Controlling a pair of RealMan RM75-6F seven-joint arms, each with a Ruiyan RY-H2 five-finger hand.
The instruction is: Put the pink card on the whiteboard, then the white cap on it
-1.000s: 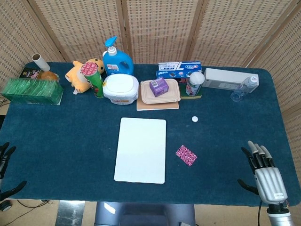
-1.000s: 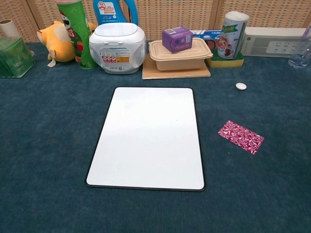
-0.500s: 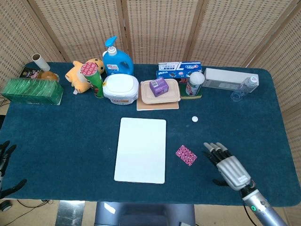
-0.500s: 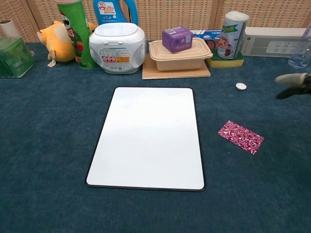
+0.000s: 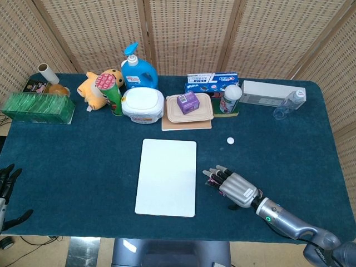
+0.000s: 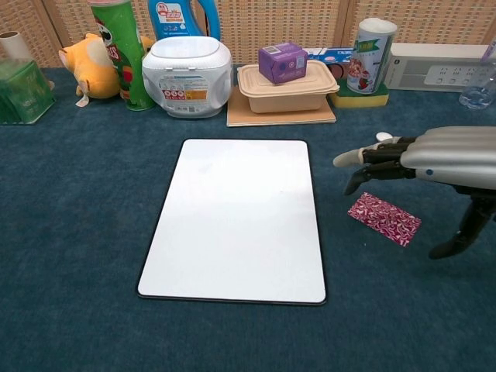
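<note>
While the whiteboard point(image 6: 236, 219) is lying bare in the middle of the table point(image 5: 83, 167), the right hand point(image 6: 422, 159) is now hanging right over the pink card point(image 6: 384, 218), just to the right of the whiteboard. A second ago that hand was sitting out at the table's near right edge, well clear of the whiteboard; half a second ago it was partway across; now it is reaching in with its fingers point(image 6: 364, 157) stretched flat and pointing toward the whiteboard, spread a little and holding nothing. From the chest view it is looking as though the hand is floating above the card rather than pressing on it, with the thumb dangling below on the far side from the whiteboard. In the head view the card is hiding under the hand point(image 5: 232, 187). The card itself is not shifting at all; it is lying where it was, off the whiteboard. The white cap point(image 5: 230, 141) is waiting farther back from the whiteboard's right corner, untouched. So I am judging that the approach is nearly done and the grasp is coming next, with neither item placed yet. The left hand point(image 5: 6, 186) is idling far off to the whiteboard's left, fingers apart and empty.
</note>
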